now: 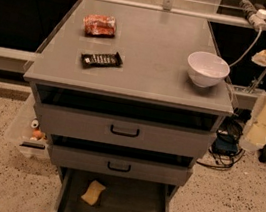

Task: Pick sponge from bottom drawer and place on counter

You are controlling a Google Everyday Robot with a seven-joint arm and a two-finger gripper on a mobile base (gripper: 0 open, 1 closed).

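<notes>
Camera view shows from above a grey metal desk [155, 66] with three drawers in its front. On the flat top of the desk lie a red-orange snack packet [100, 25] at the back left and a black candy bar [101, 59] a little nearer, both on the left half. A white bowl [207, 69] stands upright near the right edge, well apart from them.

The bottom drawer [131, 206] is pulled far out and its dark inside is visible. The sponge [93, 192], pale yellow, lies flat in the left half of this drawer, turned at an angle to the drawer walls, and nothing touches it. The top drawer [168, 139] and the middle drawer [162, 174], each with a black handle, stand only slightly out, with a dark gap above each front.

The gripper [262, 124] is at the right edge of the view, beside the desk and higher than the bowl, well apart from the sponge. It is released; it touches none of the things.

On the speckled floor [227, 210], a clear plastic bin [21, 135] stands at the left of the desk, and dark cables [218, 155] lie at the right.
</notes>
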